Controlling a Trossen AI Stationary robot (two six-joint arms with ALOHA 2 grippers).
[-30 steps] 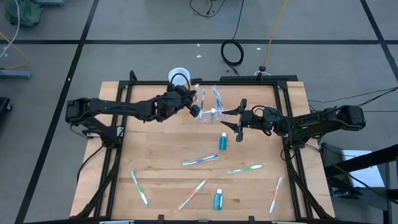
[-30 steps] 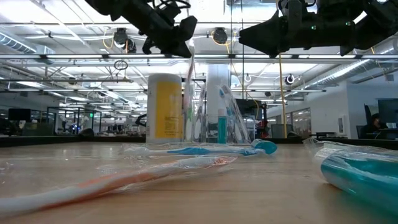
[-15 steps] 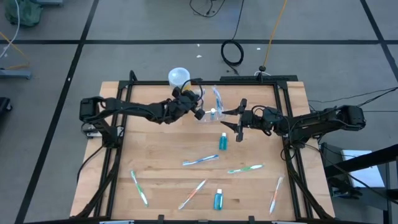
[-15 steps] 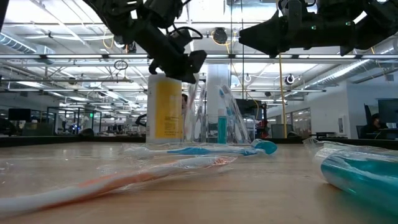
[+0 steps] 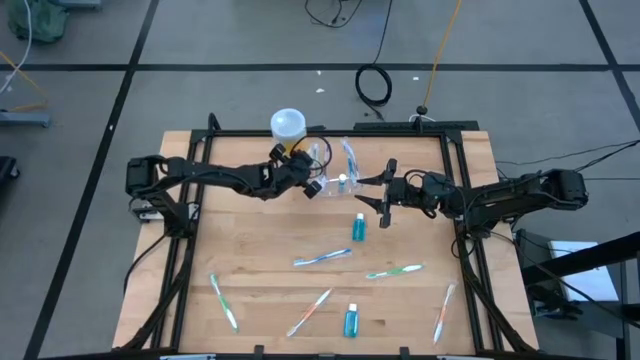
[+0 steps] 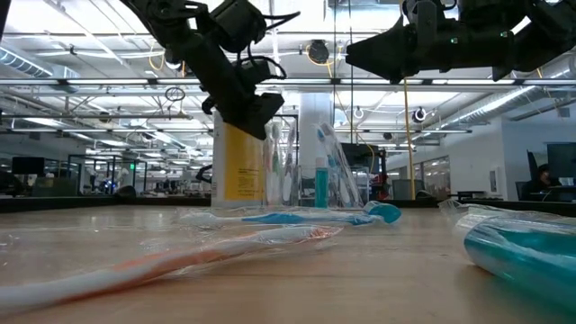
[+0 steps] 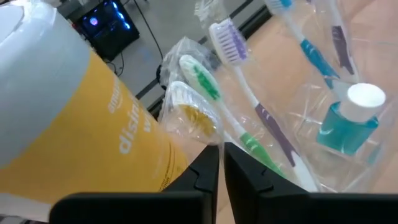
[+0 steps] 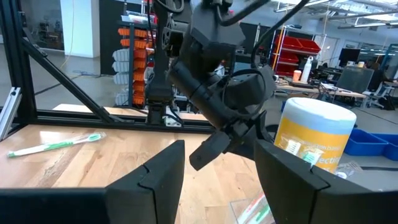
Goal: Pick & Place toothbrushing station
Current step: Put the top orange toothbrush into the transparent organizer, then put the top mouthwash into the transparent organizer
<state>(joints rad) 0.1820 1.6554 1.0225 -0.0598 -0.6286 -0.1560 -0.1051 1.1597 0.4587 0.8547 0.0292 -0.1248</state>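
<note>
The toothbrushing station (image 5: 337, 182) is a low clear holder at the table's far middle. It holds upright wrapped toothbrushes and a small teal tube (image 7: 349, 121). It also shows in the low view (image 6: 310, 175). My left gripper (image 5: 307, 178) is at the holder's left side, next to the yellow tub of wipes with a white top (image 5: 288, 124). It is shut on a wrapped toothbrush with a white-and-orange head (image 7: 185, 112). My right gripper (image 5: 383, 195) is open and empty, just right of the holder and above the table. My left gripper pinches the wrapped toothbrush between its two fingers just below the head (image 7: 213, 138), wrapper and all. The fingers slant down from the table's left. The brush stands head up beside the green (image 7: 200, 79) and purple (image 7: 226, 42) brushes; its lower end is hidden.
Several wrapped toothbrushes lie on the near half of the table, among them a blue one (image 5: 322, 258) and a green one (image 5: 395, 271). Teal tubes lie at the middle (image 5: 358, 227) and near the front edge (image 5: 350, 320). A black frame (image 5: 452, 180) rims the table.
My left gripper has gone down beside the yellow tub of wipes, toward the station, still shut on the wrapped toothbrush. The brush, which hung high above the holder, now stands lower among the other brushes.
</note>
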